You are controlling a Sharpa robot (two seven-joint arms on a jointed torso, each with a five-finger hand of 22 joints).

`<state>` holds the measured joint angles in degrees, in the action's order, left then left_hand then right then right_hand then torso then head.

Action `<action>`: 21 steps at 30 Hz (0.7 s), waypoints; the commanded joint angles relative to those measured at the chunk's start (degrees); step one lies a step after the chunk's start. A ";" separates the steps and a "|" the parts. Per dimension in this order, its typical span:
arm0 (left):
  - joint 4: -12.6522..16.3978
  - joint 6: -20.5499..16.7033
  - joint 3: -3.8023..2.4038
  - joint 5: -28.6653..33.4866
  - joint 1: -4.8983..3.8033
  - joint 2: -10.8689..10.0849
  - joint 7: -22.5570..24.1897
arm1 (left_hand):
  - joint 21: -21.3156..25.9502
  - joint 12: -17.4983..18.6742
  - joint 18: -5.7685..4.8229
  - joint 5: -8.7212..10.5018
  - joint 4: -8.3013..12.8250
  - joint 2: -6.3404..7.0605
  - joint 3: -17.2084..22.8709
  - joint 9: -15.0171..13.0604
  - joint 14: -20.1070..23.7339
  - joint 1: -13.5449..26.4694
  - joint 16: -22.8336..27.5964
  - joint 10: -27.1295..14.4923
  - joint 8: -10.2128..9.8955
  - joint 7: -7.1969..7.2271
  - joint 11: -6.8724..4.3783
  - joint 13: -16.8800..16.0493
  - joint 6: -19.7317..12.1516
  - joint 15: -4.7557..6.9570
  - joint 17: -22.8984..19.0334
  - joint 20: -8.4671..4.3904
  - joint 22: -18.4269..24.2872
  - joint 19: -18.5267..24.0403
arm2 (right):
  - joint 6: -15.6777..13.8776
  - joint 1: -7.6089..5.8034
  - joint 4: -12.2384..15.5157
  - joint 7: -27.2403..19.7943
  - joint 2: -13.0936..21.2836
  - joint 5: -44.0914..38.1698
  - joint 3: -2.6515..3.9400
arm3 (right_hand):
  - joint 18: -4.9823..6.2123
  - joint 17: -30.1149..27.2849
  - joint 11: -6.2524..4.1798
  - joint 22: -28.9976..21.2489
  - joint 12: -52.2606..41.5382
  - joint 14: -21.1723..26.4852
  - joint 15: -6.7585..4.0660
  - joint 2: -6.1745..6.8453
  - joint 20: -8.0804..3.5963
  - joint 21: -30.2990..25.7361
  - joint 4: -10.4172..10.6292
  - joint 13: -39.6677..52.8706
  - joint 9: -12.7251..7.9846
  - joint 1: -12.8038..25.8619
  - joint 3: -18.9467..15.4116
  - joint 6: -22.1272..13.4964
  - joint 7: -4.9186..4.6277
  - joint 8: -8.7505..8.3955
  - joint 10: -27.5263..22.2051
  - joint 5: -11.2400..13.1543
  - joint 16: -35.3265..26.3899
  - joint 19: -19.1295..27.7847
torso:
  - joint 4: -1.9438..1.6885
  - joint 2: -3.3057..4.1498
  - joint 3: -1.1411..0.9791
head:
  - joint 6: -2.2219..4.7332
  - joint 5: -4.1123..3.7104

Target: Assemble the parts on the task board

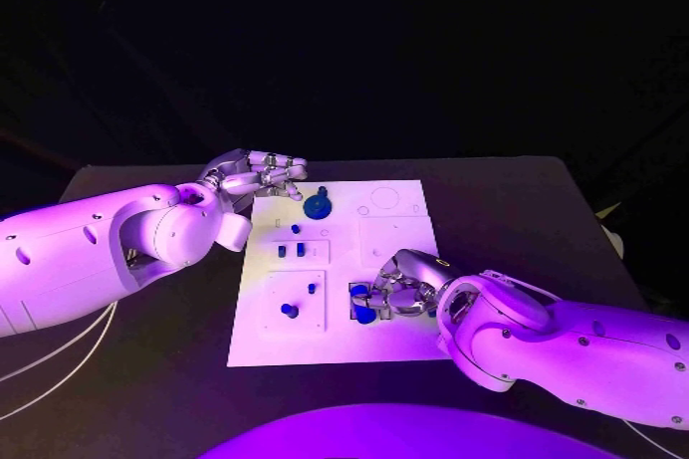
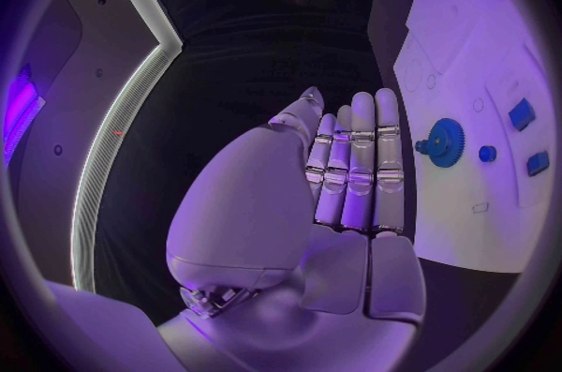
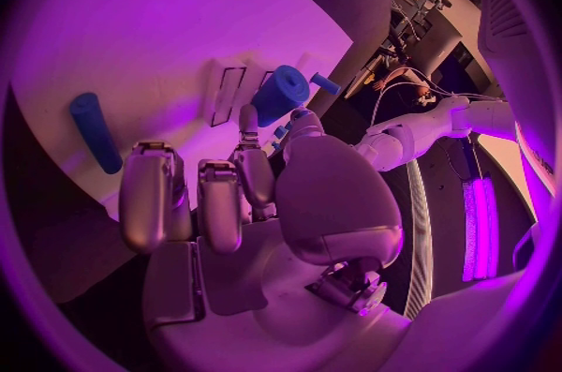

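Nearest, the right robot hand (image 1: 399, 285) hovers over the task board (image 1: 387, 344), pinching a blue cylindrical part (image 3: 281, 95). Farther off, the left robot hand (image 1: 259, 175) hovers at the board's far corner, fingers together, empty, beside a blue gear (image 1: 318, 205).

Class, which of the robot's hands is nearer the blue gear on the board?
Left. The left hand hovers just beside the gear at the board's far end; the right hand is at the near end.
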<state>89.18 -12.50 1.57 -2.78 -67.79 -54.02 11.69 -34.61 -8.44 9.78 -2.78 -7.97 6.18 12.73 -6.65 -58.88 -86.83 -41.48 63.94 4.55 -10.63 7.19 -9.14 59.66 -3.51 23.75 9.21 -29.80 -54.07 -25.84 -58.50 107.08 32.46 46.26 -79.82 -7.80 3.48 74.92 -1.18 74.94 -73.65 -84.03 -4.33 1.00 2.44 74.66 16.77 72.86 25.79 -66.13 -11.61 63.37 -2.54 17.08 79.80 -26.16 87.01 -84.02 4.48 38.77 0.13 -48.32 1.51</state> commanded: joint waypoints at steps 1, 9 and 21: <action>0.20 1.04 -0.04 0.21 -0.03 0.08 0.11 | 0.38 -0.18 0.56 0.01 0.13 -0.37 -0.19 0.05 0.37 0.08 0.08 -0.54 0.13 -0.02 0.01 -0.07 -0.29 -0.13 -0.05 -0.01 0.06 -0.22 | 1.28 0.02 -0.17 0.45 -0.14 -0.25 0.01 | -0.41 9.27 0.08 10.99 -0.16 -4.78 -0.22 0.07 -0.55 -0.28 0.00 -0.07 0.18 1.06 -0.66 -0.11 -0.39 0.29 0.13 1.49 0.14 -0.59 | 0.02 -0.03 0.00 | -0.04 0.07; 0.21 1.05 -0.04 0.21 -0.03 0.04 0.05 | 0.38 -0.18 0.56 0.01 0.13 -0.37 -0.19 0.05 0.37 0.08 0.08 -0.54 0.13 -0.02 0.01 -0.07 -0.29 -0.13 -0.05 -0.01 0.06 -0.22 | 0.02 0.02 -0.16 0.42 -0.03 -0.66 0.01 | -0.35 9.08 0.14 10.91 0.07 -4.73 -0.17 0.23 -0.53 -0.67 0.06 0.01 0.68 3.35 -1.34 -0.51 -0.46 0.87 0.02 7.89 0.04 -0.50 | 0.04 -0.03 -0.02 | -0.07 0.12; 0.26 1.02 -0.03 0.21 -0.03 -0.18 -0.04 | 0.38 -0.18 0.56 0.01 0.13 -0.37 -0.19 0.05 0.37 0.08 0.08 -0.54 0.13 -0.02 0.01 -0.07 -0.29 -0.13 -0.05 -0.01 0.06 -0.22 | -0.22 0.09 3.50 -1.68 2.60 -2.20 0.01 | -0.43 9.39 -0.03 11.03 -0.58 -4.81 -0.31 -0.86 -0.61 -0.30 -0.41 0.92 1.10 0.06 -0.29 -0.63 -0.24 1.45 0.56 5.18 0.19 -0.68 | 0.10 -0.08 -0.02 | -0.13 0.39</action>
<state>89.26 -12.41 1.57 -2.78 -67.79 -54.22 11.47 -34.61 -8.44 9.79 -2.78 -7.97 6.18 12.73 -6.66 -58.88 -86.83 -41.48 63.94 4.55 -10.63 7.19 -9.12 59.66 -3.51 23.76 9.21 -29.81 -54.07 -26.19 -58.46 110.11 32.19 48.60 -80.57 -7.79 3.49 74.91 -1.20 74.92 -74.06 -84.02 -4.32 0.16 2.23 74.18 16.35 73.72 26.83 -65.41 -12.15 63.17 -2.73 18.20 79.83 -20.67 87.01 -83.82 4.54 38.73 0.09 -48.38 1.83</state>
